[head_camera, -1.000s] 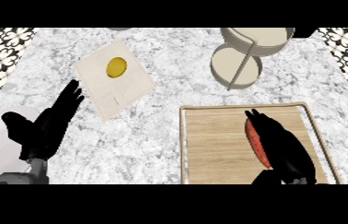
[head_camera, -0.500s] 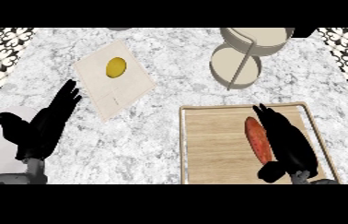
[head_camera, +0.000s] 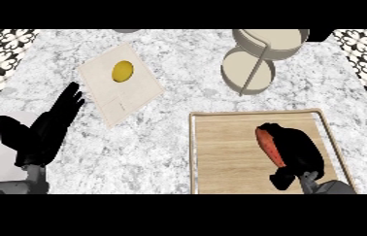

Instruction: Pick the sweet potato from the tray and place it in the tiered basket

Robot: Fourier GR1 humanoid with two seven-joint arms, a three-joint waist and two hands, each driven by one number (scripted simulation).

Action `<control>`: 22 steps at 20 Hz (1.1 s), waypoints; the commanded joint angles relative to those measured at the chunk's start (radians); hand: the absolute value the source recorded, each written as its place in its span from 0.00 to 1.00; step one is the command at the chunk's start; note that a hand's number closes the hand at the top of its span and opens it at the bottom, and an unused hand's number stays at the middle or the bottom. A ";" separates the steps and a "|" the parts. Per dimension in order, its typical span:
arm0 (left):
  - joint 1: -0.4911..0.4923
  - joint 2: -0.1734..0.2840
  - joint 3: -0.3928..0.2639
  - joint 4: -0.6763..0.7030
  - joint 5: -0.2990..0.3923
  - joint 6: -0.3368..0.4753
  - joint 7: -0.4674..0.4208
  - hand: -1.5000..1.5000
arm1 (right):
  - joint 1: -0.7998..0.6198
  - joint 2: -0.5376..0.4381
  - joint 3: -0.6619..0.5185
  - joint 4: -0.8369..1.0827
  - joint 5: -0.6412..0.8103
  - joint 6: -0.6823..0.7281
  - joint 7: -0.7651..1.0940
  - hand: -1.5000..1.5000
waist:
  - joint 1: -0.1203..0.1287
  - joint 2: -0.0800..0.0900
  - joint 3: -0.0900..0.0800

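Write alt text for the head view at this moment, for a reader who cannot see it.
The robot's black right hand curls over an orange-red sweet potato lying on a light wooden tray at the lower right of a grey marble counter. A beige two-tier basket stands beyond the tray, a yellow lemon lies on a pale placemat, and the left hand rests open at lower left.

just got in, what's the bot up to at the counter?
The right hand is curled over the orange-red sweet potato, which lies on the wooden tray. It isn't lifted yet. The beige tiered basket stands beyond the tray. The left hand rests open at the left, near a yellow lemon on a pale placemat.
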 commanded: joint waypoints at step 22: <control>-0.040 -0.025 0.009 0.018 -0.025 -0.014 0.008 0.50 | -0.299 -0.392 -0.648 0.676 -0.400 -0.232 -1.120 1.00 | 0.031 0.024 0.020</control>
